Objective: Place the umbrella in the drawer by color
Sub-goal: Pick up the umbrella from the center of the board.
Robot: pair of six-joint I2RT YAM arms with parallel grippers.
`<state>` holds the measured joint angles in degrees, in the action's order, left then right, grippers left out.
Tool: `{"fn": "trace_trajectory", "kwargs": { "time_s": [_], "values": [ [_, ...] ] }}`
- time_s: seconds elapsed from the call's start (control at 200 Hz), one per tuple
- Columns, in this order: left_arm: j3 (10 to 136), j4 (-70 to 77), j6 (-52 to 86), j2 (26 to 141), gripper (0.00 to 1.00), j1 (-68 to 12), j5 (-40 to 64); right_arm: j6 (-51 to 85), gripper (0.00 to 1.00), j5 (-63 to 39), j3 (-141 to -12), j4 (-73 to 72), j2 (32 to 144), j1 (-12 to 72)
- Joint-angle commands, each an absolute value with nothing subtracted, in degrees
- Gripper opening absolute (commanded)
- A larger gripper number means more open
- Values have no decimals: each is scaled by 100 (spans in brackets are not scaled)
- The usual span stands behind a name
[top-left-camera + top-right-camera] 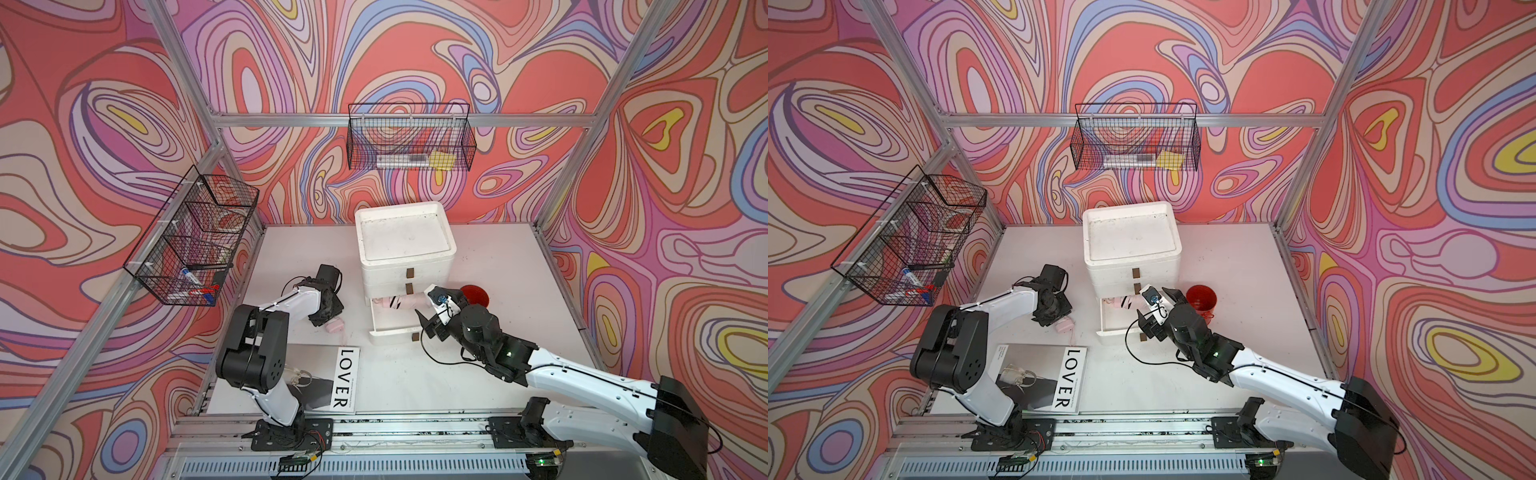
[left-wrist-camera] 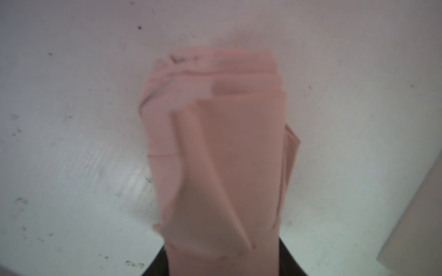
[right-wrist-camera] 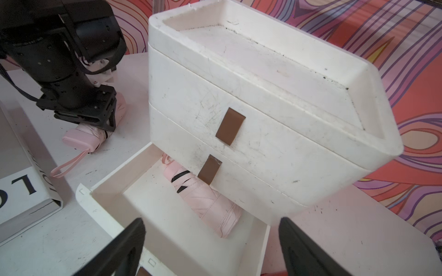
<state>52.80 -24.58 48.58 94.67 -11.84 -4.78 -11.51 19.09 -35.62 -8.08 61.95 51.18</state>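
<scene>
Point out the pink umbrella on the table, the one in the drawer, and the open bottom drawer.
Umbrella on the table (image 3: 82, 139): right wrist view, on its pink handle end.
Umbrella in the drawer (image 3: 208, 203): right wrist view, on the folded canopy.
Open bottom drawer (image 3: 119, 181): right wrist view, on its inner side wall.

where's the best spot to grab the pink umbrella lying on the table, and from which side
Grip the folded canopy at mid-length, straight down from above, jaws across its narrow width. The pink umbrella is held by its long sides in the left gripper; the wrist strap at its handle end is limp and would likely let it dangle. The left hand is closed on that spot.
</scene>
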Motion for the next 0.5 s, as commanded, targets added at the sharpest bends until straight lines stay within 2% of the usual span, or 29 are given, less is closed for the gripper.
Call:
{"fn": "trace_trajectory", "kwargs": {
  "time_s": [0.0,0.09,0.2,0.255,0.386,0.496],
  "values": [
    [5066,-2060,4544,8707,26,-1279,-73,-1047,90,1976,-3490,-886,6210,5115],
    [4902,-1723,4199,7916,25,-1557,-354,-1019,90,1956,-3480,-889,6151,5115],
    [4642,-1073,3472,6736,23,-2297,-984,-890,91,1802,-3690,-486,5986,5114],
    [4339,-453,3097,6065,18,-2699,-1026,-758,91,1700,-3922,-96,5915,5110],
    [3535,1265,2257,4778,12,-3289,-442,-447,91,1475,-4589,833,5849,5106],
    [3214,2380,1890,4617,7,-3336,603,-34,91,1126,-5184,1524,5855,5106]
  ]
}}
